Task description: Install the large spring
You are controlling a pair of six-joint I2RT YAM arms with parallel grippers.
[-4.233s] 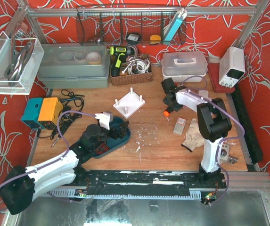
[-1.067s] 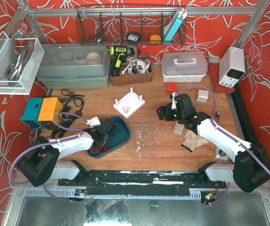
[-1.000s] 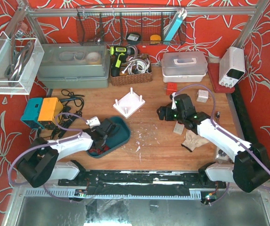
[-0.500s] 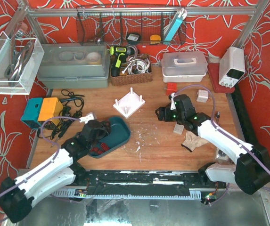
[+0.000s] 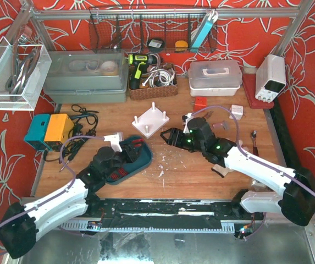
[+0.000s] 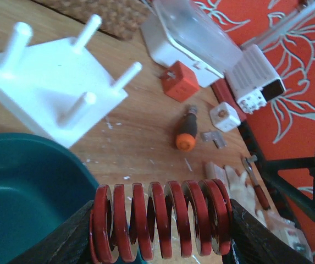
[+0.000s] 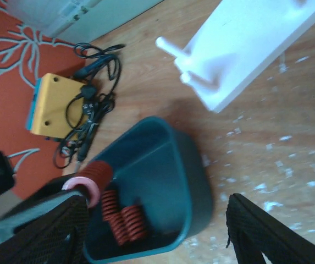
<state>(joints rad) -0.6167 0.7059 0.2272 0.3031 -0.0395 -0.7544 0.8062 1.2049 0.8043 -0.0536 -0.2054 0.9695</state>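
Observation:
My left gripper (image 6: 160, 228) is shut on the large red spring (image 6: 160, 220), gripping it end to end so it lies crosswise between the fingers. In the top view this gripper (image 5: 132, 146) hovers over the teal tray (image 5: 148, 158). The right wrist view shows the held spring (image 7: 94, 177) above the tray (image 7: 187, 176), where smaller red springs (image 7: 121, 217) lie. The white peg base (image 5: 150, 121) with upright pegs sits beyond the tray on the wood. My right gripper (image 5: 168, 136) stands open and empty, just right of the tray and in front of the base.
A red block (image 5: 200, 103), a small white cube (image 5: 237, 110) and an orange-tipped tool (image 6: 186, 132) lie behind the right arm. A pale glove (image 5: 221, 166) lies under that arm. A yellow-teal box (image 5: 50, 131) with cables sits at the left.
My right gripper has swung left toward the tray and peg base, its jaws widening somewhat. My left gripper has closed on the spring and barely shifted.

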